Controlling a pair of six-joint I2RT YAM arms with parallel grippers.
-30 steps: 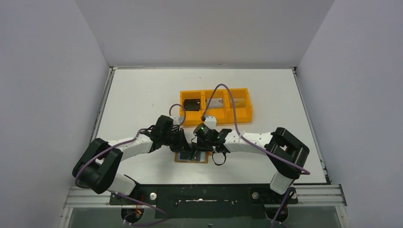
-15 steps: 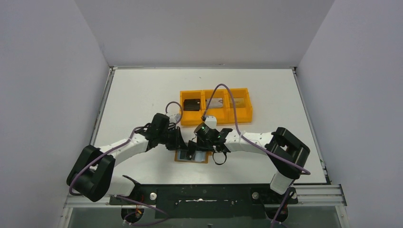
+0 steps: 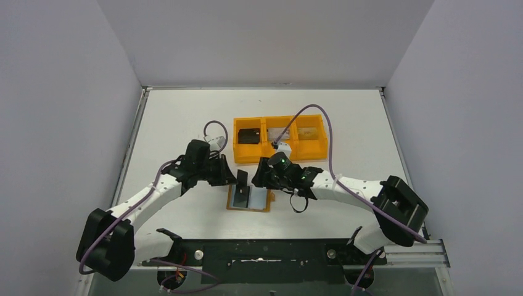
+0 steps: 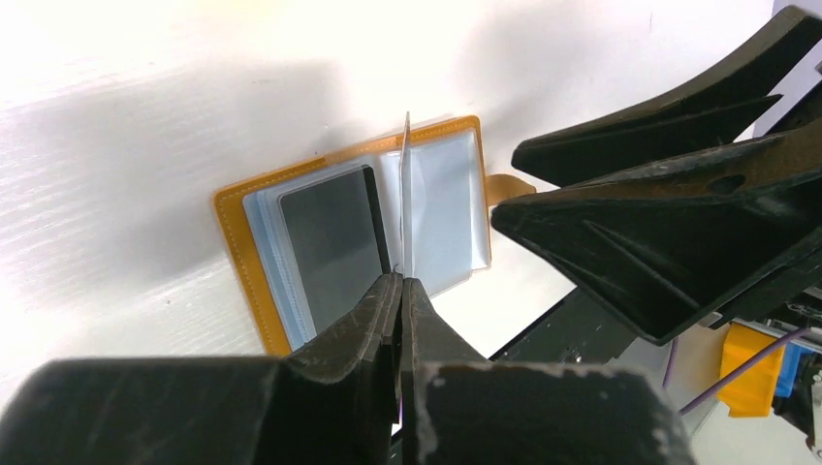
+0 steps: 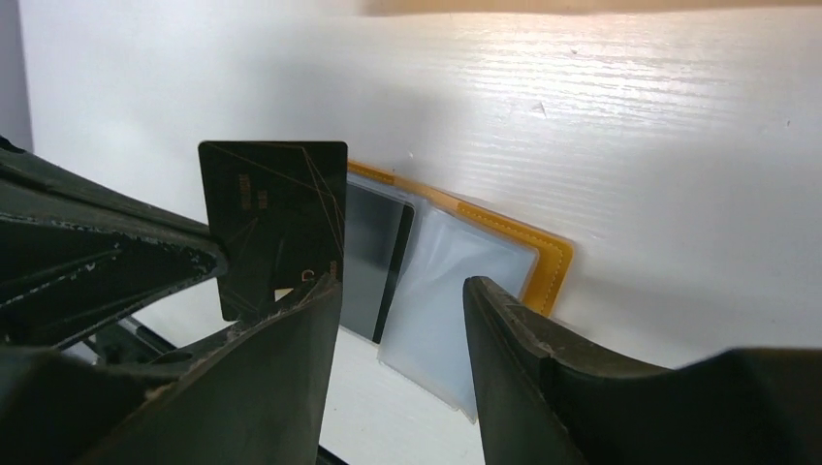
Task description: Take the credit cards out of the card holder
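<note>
The tan-brown card holder (image 3: 250,200) lies open on the table near the front edge, its clear sleeves fanned out. My left gripper (image 3: 235,177) is shut on a dark credit card (image 3: 242,179) and holds it upright above the holder's left half. In the left wrist view this card (image 4: 405,194) shows edge-on above my gripper (image 4: 401,283). A second dark card (image 4: 334,242) sits in a sleeve of the holder (image 4: 242,252). My right gripper (image 5: 402,310) is open and empty just above the holder's right half (image 5: 548,266), beside the held card (image 5: 276,218).
An orange three-compartment tray (image 3: 280,155) stands behind the holder. It holds a dark card (image 3: 248,135) on the left, a silvery card in the middle (image 3: 280,134) and a gold card in the right compartment. The table's front edge is close in front of the holder.
My left gripper has pulled the dark card up out of the holder and drawn back to the left. My right gripper has lifted off the holder.
</note>
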